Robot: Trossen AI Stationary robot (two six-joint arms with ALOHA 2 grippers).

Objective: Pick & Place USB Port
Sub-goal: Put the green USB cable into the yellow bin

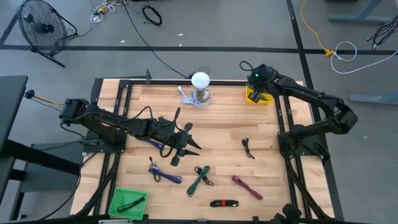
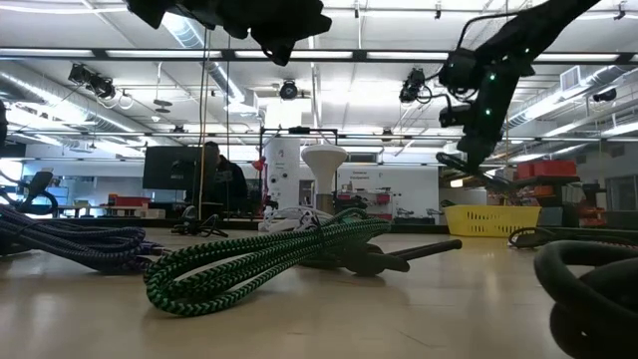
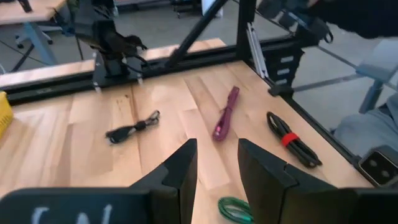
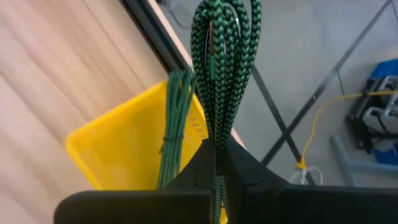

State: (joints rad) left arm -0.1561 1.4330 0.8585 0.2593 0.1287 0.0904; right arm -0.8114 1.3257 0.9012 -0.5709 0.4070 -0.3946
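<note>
My right gripper (image 1: 254,79) is at the table's far right corner, over a yellow bin (image 1: 259,96). It is shut on a coiled green-and-black braided cable (image 4: 222,56). Another bundled green cable lies in the bin (image 4: 124,146). In the low view the gripper (image 2: 471,150) is above the bin (image 2: 490,219). My left gripper (image 1: 185,147) is open and empty above the table's middle, and its fingers (image 3: 214,168) point toward the right side. Loose cables lie flat on the wood. My right gripper pinches the coiled cable between its two fingers at the coil's near end (image 4: 217,140), with several strands together. The rest of the coil sticks out ahead of the fingertips. The cable is lifted clear, above the yellow bin's opening.
On the table lie a short black cable (image 1: 248,148), a magenta cable (image 1: 247,186), a black cable with a red tie (image 1: 224,203), a green cable (image 1: 199,180) and a blue one (image 1: 164,174). A green bin (image 1: 127,203) stands near left. A white lamp (image 1: 200,87) stands at the far middle.
</note>
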